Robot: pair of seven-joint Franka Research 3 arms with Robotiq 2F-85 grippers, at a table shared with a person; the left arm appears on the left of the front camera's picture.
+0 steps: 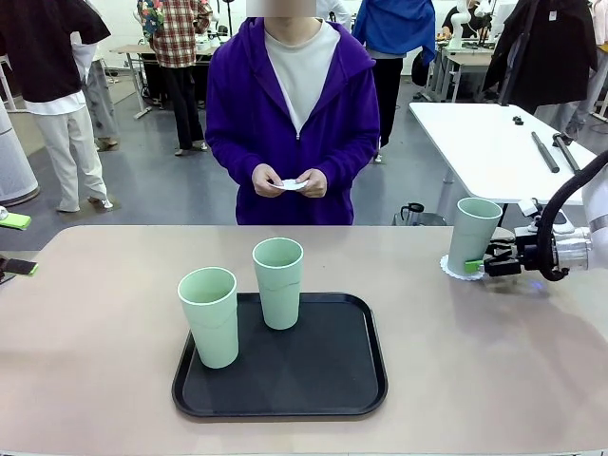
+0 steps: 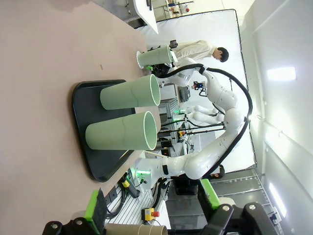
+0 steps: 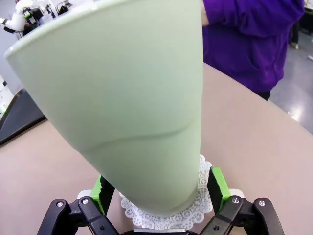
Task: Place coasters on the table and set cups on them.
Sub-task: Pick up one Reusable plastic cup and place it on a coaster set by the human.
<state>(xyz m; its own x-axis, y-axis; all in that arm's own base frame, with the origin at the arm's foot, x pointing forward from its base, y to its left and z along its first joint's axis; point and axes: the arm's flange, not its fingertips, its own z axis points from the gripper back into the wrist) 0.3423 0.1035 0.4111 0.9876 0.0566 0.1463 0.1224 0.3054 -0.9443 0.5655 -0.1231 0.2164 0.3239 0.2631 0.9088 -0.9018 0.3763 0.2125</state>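
A: Since the right gripper (image 1: 486, 264) sits w/ its jaws spread either side of the far-right cup (image 1: 473, 233), I'd say this is the let-go step for cup no. 1. That cup stands upright on a coaster (image 1: 454, 269), on the table (image 1: 95, 380) near its right edge. In the right wrist view a sliver of doily shows btwn one green pad (image 3: 217, 182) and the cup wall, so it's not clamped imo.

B: Agree, looks unclamped. The near cup (image 1: 210, 313) and the far cup (image 1: 278, 282) stand on the black tray (image 1: 351, 380) mid-table, no coasters under them. The person across the table has what look like the spare coasters (image 1: 292, 183) in their hands (image 1: 312, 182).

A: And the left gripper (image 2: 151, 205)?

B: Fingers wide apart, nothing btwn them. It's off at the table's left side, well apart from the tray.

A: So next move, my guess: the right arm needs to back straight out along its fingers, low & level, w/o nudging the cup or dragging the doily. Then a coaster has to land on bare table before a tray cup gets picked up.
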